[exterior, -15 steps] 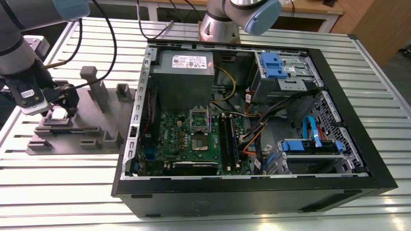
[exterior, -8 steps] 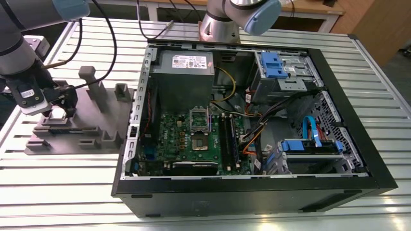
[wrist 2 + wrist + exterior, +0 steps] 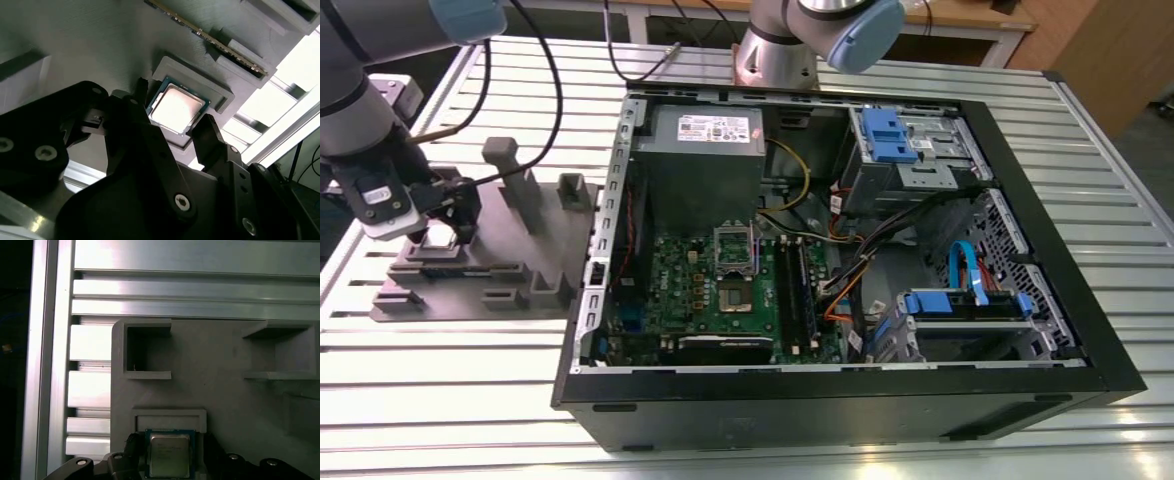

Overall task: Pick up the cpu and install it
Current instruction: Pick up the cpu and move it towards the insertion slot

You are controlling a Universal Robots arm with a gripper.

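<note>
Silver-topped, the cpu lies flat in its recess on the grey holder resting on the slatted metal tabletop, and I see my claw open, its fingers straddling the chip.

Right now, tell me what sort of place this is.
Probably a robotics lab bench set up for computer assembly: an open desktop computer case lies on a slotted aluminium table, a grey fixture block beside it holds the cpu, and the arm's gripper hangs over that cpu.
</note>
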